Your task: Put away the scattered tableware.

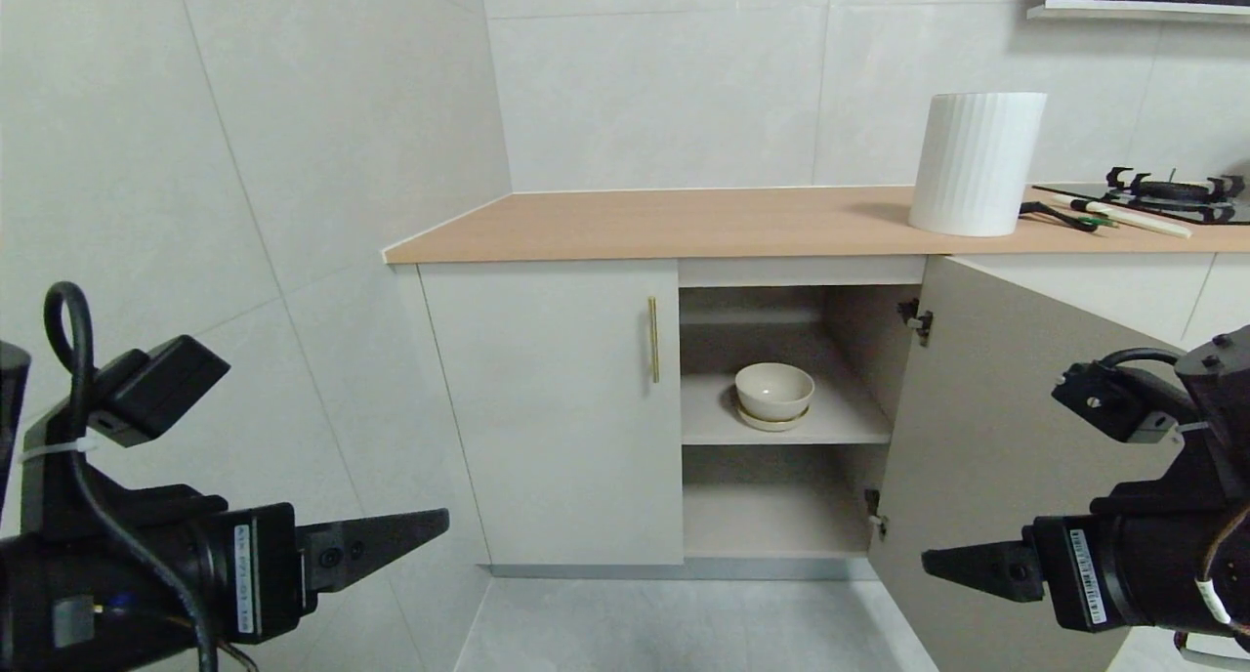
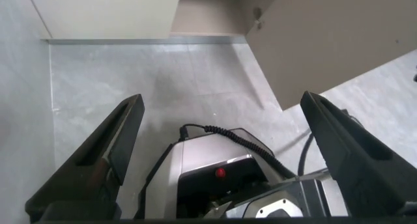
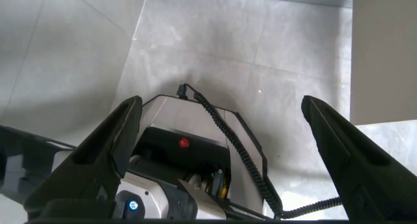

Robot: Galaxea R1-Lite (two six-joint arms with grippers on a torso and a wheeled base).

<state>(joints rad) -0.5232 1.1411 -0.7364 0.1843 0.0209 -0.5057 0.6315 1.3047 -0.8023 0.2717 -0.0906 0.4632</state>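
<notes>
A cream bowl (image 1: 773, 389) rests on a small plate (image 1: 771, 421) on the middle shelf (image 1: 840, 420) of the open cabinet. Low at the left of the head view, my left gripper (image 1: 410, 533) hangs in front of the tiled wall left of the closed door, well short of the shelf. In the left wrist view its fingers (image 2: 117, 146) stand wide apart over the floor, so the left gripper (image 2: 221, 101) is open and empty. My right gripper (image 1: 942, 562) is low at the right, in front of the swung-out door. It is open too (image 3: 221, 103), with nothing between the fingers (image 3: 339, 146).
The right cabinet door (image 1: 986, 438) stands open toward me; the left door (image 1: 557, 408) with a gold handle (image 1: 653, 340) is closed. On the wooden counter (image 1: 684, 223) stand a white ribbed container (image 1: 977, 162), chopsticks (image 1: 1123, 215) and a stove burner (image 1: 1172, 189). The lower shelf (image 1: 771, 521) is bare.
</notes>
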